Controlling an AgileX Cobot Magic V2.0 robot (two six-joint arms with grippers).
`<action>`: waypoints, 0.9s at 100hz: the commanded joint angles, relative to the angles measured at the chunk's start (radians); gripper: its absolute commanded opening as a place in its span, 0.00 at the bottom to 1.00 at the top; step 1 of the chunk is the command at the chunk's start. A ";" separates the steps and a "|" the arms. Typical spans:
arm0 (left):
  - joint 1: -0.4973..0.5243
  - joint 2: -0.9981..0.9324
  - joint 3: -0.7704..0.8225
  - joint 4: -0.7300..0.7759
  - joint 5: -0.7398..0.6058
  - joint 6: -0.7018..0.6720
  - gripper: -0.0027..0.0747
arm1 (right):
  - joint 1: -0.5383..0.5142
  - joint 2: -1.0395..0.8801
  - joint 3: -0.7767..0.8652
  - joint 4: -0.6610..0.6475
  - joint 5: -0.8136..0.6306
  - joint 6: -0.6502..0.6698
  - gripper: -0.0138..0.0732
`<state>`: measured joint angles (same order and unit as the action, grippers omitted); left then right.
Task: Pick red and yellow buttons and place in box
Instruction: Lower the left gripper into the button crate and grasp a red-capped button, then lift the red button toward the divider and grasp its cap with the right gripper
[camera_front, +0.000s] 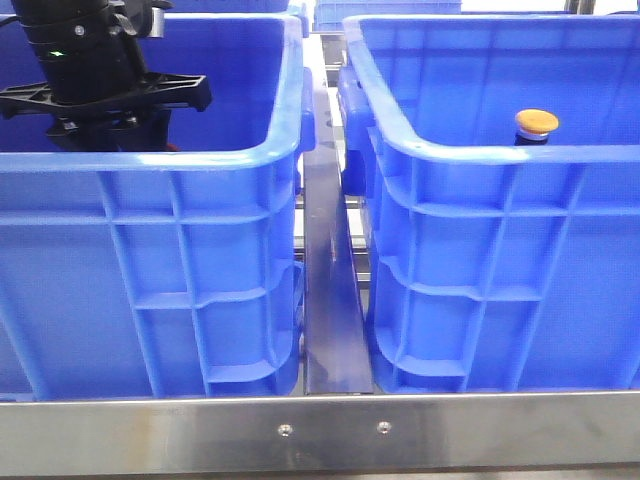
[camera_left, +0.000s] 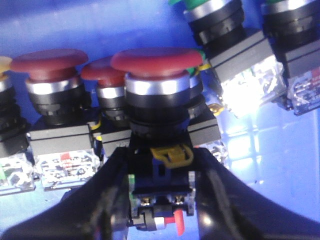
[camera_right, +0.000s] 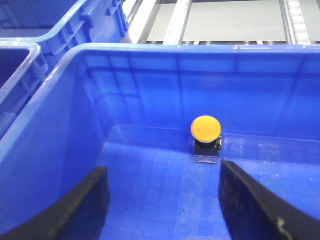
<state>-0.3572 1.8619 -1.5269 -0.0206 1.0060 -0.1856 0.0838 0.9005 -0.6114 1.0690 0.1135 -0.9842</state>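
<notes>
While the right hand (camera_right: 162, 200) hangs spread above the lone yellow-capped push button (camera_right: 205, 128) in the right-side blue plastic crate (camera_front: 480, 150), we see the left hand (camera_left: 160, 220) pinching a dark red mushroom button (camera_left: 156, 60) by its rigid, light black body, the safest hold, in the left crate (camera_front: 150, 165).

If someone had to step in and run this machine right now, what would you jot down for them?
Left pincer: down inside the left crate, its fingers either side of the base of a red button that stands among other buttons; whether it grips yet, I cannot tell.
Right pincer: open and empty, above the right crate.
Done: one yellow button already sits on the right crate's floor near the far wall.
Left: lift the red button out, carry it across and drop it beside the yellow one.
</notes>
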 joint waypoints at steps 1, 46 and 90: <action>-0.005 -0.089 -0.031 -0.004 -0.015 0.003 0.20 | -0.005 -0.017 -0.025 0.004 -0.024 -0.004 0.73; -0.129 -0.306 -0.031 0.009 -0.017 0.003 0.20 | -0.005 -0.017 -0.025 0.004 -0.024 -0.004 0.73; -0.326 -0.356 -0.031 -0.112 0.000 0.265 0.20 | -0.005 -0.017 -0.025 0.004 -0.018 -0.004 0.73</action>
<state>-0.6434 1.5513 -1.5269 -0.0821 1.0402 -0.0063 0.0838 0.9005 -0.6114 1.0690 0.1158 -0.9842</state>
